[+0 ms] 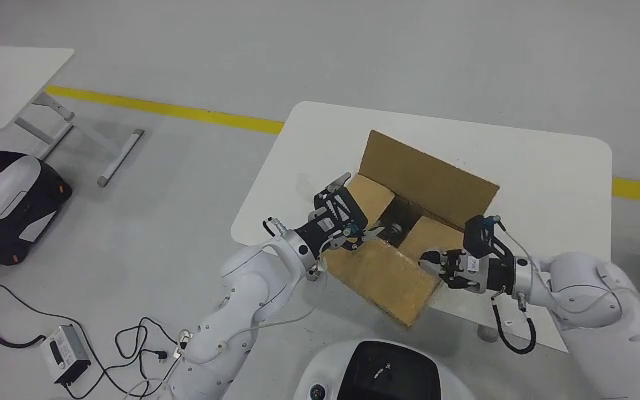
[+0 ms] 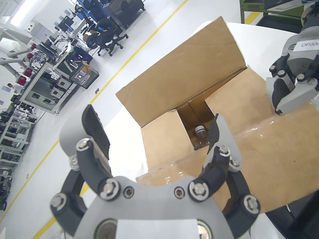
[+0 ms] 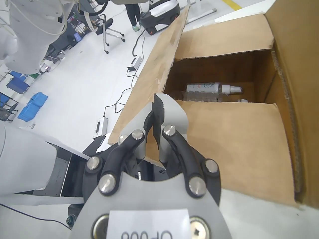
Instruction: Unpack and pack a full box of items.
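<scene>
White table [image 1: 560, 170], open box [image 1: 425, 175], labelled bottle [image 3: 204, 87] inside, right gripper [image 3: 156, 110] pinching flap [image 3: 157, 75]

The cardboard box [image 1: 400, 235] is plain tan-brown and darker inside, with a glossy strip of clear tape [image 2: 259, 133] across one flap. The desk [image 1: 560, 170] is white. The floor [image 1: 200, 60] is pale grey, with a yellow line [image 1: 170, 108] at 10 o'clock from the box. Inside the box, a clear bottle [image 2: 200, 135] has a white cap, and a spray bottle [image 3: 211, 88] is white with faint blue-green marking. The left gripper [image 2: 153, 118] and right gripper [image 3: 155, 115] are silver-grey with black fingers.
</scene>
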{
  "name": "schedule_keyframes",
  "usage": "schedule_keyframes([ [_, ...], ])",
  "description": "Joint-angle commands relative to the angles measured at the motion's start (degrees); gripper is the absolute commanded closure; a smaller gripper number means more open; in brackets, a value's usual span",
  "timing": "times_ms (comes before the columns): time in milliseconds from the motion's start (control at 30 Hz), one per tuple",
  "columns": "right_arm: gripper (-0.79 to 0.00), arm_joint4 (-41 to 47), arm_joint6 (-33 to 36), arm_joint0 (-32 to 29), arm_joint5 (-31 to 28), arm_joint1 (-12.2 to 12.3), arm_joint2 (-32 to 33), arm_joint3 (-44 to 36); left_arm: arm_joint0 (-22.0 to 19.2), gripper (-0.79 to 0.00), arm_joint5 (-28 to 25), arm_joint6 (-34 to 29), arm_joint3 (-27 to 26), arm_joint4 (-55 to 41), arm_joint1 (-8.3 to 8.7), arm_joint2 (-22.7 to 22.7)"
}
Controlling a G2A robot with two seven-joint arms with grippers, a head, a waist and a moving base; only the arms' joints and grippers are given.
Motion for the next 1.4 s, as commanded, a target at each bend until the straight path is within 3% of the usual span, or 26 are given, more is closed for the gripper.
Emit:
schedule_keyframes([
  [0, 0.000, -0.6, -0.6, 0.7, -0.4, 0.1, 0.6, 0.9, 0.0, -0.785, 0.0, 0.0, 0.0, 0.0, 0.00, 0.0],
  [467, 0.000, -6.5, -5.7, 6.0, -2.9, 0.9, 4.4, 6.0, 0.0, -0.785, 0.0, 0.0, 0.0, 0.0, 0.00, 0.0],
  [767, 0.000, -8.2, -7.7, 2.1, -4.3, 2.1, 6.3, 0.9, 0.0, -0.785, 0.0, 0.0, 0.0, 0.0, 0.00, 0.0],
  [800, -0.120, -8.4, -7.4, 1.5, -4.2, 2.3, 6.6, 0.6, 0.0, -0.785, 0.0, 0.0, 0.0, 0.0, 0.00, 0.0],
  [833, -0.573, -8.0, -7.4, 0.8, -3.9, 2.5, 7.0, 0.3, 0.0, -0.785, 0.0, 0.0, 0.0, 0.0, 0.00, 0.0],
  [867, -0.785, -7.6, -7.6, 0.0, -3.7, 2.7, 7.6, 0.0, 0.0, -0.785, 0.0, 0.0, 0.0, 0.0, 0.00, 0.0],
  [1033, -0.785, -6.8, -8.9, -3.5, -2.3, 3.9, 11.2, -1.2, 0.0, -0.785, 0.0, 0.0, 0.0, 0.0, 0.00, 0.0],
  [1367, -0.785, -6.8, -8.9, -3.5, -2.3, 3.9, 11.2, -1.2, 0.0, -0.785, 0.0, 0.0, 0.0, 0.0, 0.00, 0.0],
])
